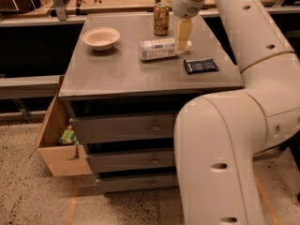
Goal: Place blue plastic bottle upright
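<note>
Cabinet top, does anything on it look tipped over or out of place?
Yes. The bottle lies on its side on the cabinet top, in front of the upright can; it should be standing. The pincer hangs right at its cap end. The bowl sits normally.

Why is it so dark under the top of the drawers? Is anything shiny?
Camera view: light falls from above, so the cabinet top looks bright while the gap beneath it sits in shadow; the end effector hangs over the cap end of the lying blue plastic bottle; no strong glare shows anywhere.
</note>
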### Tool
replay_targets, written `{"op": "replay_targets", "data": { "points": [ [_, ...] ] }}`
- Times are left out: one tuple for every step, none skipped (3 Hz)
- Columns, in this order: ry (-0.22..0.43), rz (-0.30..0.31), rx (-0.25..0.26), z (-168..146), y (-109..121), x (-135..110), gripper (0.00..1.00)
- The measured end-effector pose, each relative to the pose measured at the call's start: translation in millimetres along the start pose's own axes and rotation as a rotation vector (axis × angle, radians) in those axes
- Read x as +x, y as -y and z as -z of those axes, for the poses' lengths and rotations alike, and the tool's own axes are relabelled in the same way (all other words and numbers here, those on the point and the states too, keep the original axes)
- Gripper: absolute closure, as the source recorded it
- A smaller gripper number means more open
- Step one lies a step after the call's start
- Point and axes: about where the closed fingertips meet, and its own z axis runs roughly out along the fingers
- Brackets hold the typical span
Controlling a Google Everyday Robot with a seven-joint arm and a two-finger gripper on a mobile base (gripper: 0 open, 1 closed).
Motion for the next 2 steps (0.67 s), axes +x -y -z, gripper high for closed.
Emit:
{"op": "replay_targets", "data": {
  "points": [
    [0.012,-0.021,-0.046,-32.3,-1.3,-4.4,0.0],
    [0.004,-0.047,-0.091,-60.5,-7.3,-2.2,0.0]
  ]
}}
